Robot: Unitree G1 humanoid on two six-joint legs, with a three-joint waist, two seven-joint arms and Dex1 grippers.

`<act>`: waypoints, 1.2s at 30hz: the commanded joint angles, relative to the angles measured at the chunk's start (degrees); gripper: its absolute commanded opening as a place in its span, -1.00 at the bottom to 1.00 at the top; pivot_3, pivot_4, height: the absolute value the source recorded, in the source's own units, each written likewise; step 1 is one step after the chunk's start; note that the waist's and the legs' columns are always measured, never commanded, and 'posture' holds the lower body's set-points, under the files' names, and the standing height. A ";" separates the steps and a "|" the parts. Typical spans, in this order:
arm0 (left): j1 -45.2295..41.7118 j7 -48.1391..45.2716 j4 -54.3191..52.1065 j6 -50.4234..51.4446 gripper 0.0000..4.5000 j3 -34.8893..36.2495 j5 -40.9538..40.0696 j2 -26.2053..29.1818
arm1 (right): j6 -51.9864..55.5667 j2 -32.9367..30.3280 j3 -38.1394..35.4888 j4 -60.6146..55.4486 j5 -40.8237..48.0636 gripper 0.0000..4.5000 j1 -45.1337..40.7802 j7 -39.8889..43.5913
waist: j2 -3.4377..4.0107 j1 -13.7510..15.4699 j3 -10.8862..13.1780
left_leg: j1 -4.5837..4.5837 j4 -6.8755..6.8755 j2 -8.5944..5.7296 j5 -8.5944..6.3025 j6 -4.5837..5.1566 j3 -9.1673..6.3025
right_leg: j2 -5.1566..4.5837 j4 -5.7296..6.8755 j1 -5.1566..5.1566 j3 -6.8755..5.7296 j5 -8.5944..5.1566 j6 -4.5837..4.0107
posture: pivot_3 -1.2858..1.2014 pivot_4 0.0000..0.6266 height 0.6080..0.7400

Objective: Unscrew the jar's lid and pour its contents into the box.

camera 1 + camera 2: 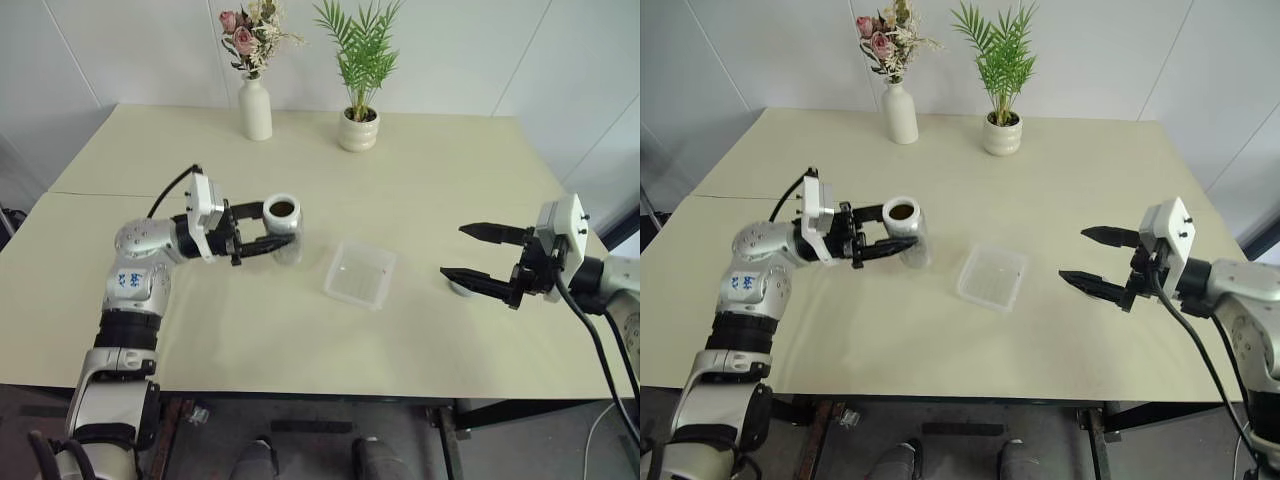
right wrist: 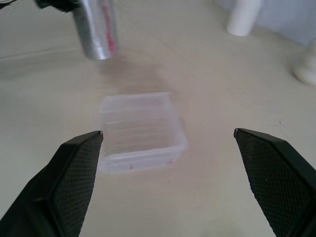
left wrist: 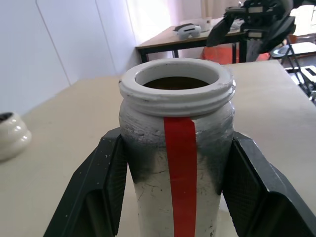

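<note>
My left gripper point(image 1: 262, 236) is clamping the jar point(image 1: 283, 228) by its sides, one black finger point(image 3: 101, 190) pressed to each flank — the jar is standing upright, just above the table point(image 1: 450, 190), left of the box point(image 1: 360, 273). The jar's mouth is uncovered; the threaded white rim is showing, with a dark mass of contents point(image 3: 175, 83) inside, too dim to make out as separate bits. A red stripe is running down the side of the jar.

My right gripper point(image 1: 478, 257) is hanging over the right part of the table with its fingers spread wide and nothing between them. Just behind its lower finger a small round grey thing is lying on the tabletop — probably the lid point(image 1: 459, 288), mostly hidden.

The box is sitting flat near the table's middle, between the two grippers and apart from both.

At the far edge a white vase of flowers point(image 1: 255, 108) and a potted plant point(image 1: 358, 128) are standing.
</note>
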 commanded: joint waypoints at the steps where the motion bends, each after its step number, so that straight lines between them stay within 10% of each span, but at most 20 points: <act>1: -3.20 2.85 2.80 -3.69 0.05 -0.95 4.85 1.57 | 1.73 -0.62 -0.75 -4.78 3.50 0.99 -1.50 0.59 | 0.00 -0.03 0.00 | -0.02 -0.01 0.00 -0.02 -0.01 0.00 | 0.00 -0.01 -0.01 0.00 -0.02 0.01 | 0.03 -0.52 1.00; 26: -28.53 28.66 35.23 -40.42 0.05 -9.67 28.53 -8.62 | 1.76 6.04 -9.23 -12.64 5.79 0.99 13.32 -12.22 | -0.01 0.42 0.00 | -0.52 0.26 -0.06 -0.09 0.04 -0.08 | 0.01 -0.01 -0.23 -0.01 -0.01 0.23 | 0.03 -0.52 1.00; 36: -37.71 77.20 35.55 -53.74 0.05 -32.49 68.75 -5.80 | 2.03 8.17 -9.05 -15.50 6.27 0.99 16.08 -16.31 | -0.06 0.41 0.04 | -0.58 0.29 -0.10 -0.09 0.03 -0.09 | 0.00 -0.12 -0.22 0.04 0.04 0.33 | 0.03 -0.52 1.00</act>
